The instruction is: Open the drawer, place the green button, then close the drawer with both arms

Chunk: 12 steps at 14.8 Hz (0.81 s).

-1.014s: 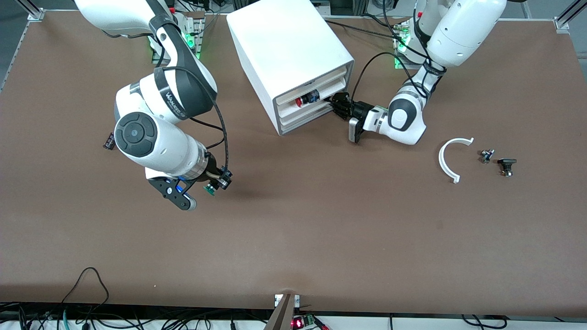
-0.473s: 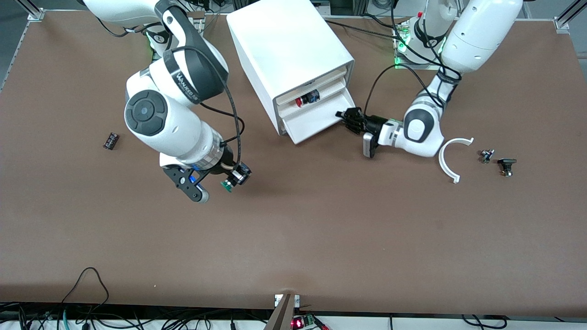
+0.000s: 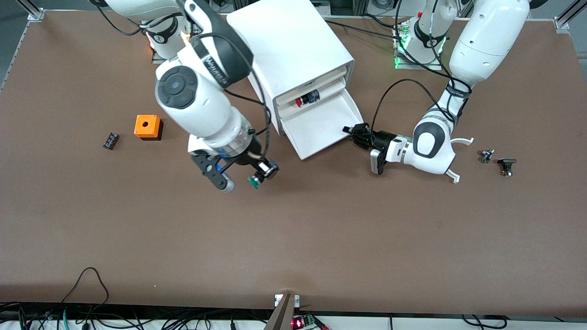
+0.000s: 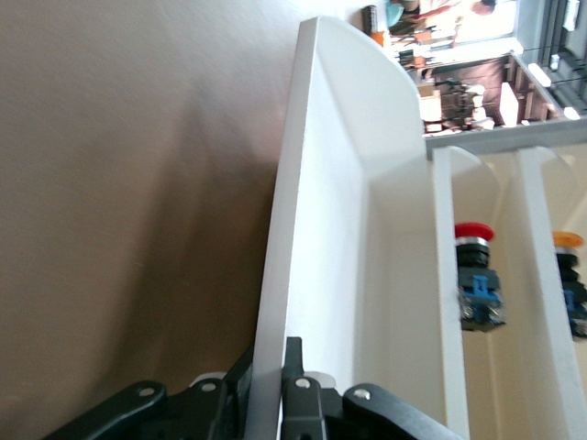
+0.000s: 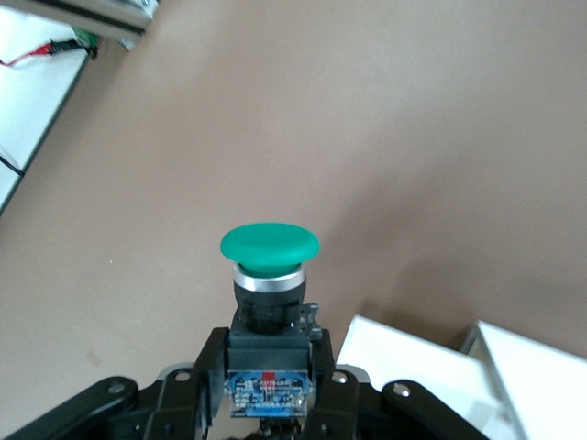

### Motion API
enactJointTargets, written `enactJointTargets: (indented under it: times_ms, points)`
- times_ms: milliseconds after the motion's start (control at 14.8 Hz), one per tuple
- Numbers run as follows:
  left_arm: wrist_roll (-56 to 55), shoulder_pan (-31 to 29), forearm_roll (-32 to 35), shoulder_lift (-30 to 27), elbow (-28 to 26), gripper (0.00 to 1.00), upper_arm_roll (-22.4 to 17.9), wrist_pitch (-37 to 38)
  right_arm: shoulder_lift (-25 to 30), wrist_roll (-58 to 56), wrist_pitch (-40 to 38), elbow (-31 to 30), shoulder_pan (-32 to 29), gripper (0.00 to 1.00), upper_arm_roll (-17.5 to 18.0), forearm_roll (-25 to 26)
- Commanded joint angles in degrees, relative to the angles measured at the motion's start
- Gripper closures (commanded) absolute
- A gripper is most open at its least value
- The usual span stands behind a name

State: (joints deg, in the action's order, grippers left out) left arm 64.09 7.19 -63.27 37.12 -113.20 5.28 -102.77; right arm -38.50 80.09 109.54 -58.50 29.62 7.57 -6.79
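Tabletop (image 3: 321,238), brown, carries everything here; cabinet (image 3: 289,50), a boxy white multi-drawer unit, stands toward the robots' bases between the two arms; its lowest drawer (image 3: 321,126) is pulled out, a wide shallow white tray, bare inside; the drawer above it is ajar and holds a red-capped button (image 3: 306,99); the left wrist view shows one more button (image 4: 570,284) with an orange cap in a compartment beside the red one.

Right arm (image 3: 197,96) reaches from its base over the tabletop, just beside the open drawer's corner on the right arm's end; right pincer (image 3: 257,176) is clamped on the black-and-blue body of the green-capped button (image 3: 252,182), which hangs above bare tabletop, apart from the drawer; in the right wrist view the green cap points away from the wrist.

Left arm (image 3: 477,50) bends low to the drawer's front corner toward its own end; left pincer (image 3: 355,134) is pinched narrow on the drawer's front lip, a finger on each face of the thin wall.

Curved white plastic strip (image 3: 458,158) lies partly under the left wrist; orange cube (image 3: 147,126) with a hole sits toward the right arm's end; a small dark part (image 3: 110,140) lies beside it, nearer that table end; two small dark parts (image 3: 497,160) lie toward the left arm's end.
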Motion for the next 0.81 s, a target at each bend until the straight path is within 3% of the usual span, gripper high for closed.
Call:
enactJointTargets:
  times_ms: [0,68,135,405,541,743]
  points:
    - [-1.0,0.7,2.5,1.9,3.2,0.74,-1.2,-2.7,-1.8,8.7,1.5,0.8,3.1,1.00,-0.3,-0.3]
    - [-0.9,0.7,2.8,1.9,3.3,0.44,-1.2,-2.7,-2.3,11.6,1.6,0.8,4.5,1.00,-0.3,-0.2]
    - [-0.1,0.5,3.3,1.9,3.4,0.00,-1.2,-2.6,-3.0,14.0,1.7,0.8,5.7,1.00,-0.3,-0.2]
    - [-0.9,-2.3,5.1,-0.2,4.6,0.00,-1.3,0.1,-5.6,26.4,3.3,0.7,9.7,1.00,-0.3,-0.2]
    - [-3.3,-4.3,9.4,-0.3,8.5,0.00,-1.3,5.3,-7.1,30.9,3.9,0.6,11.6,1.00,-0.3,-0.2]
    - [-15.5,-5.7,17.5,-1.8,15.8,0.00,-1.2,14.0,-7.9,35.9,7.8,-2.6,13.7,1.00,-0.3,-0.2]
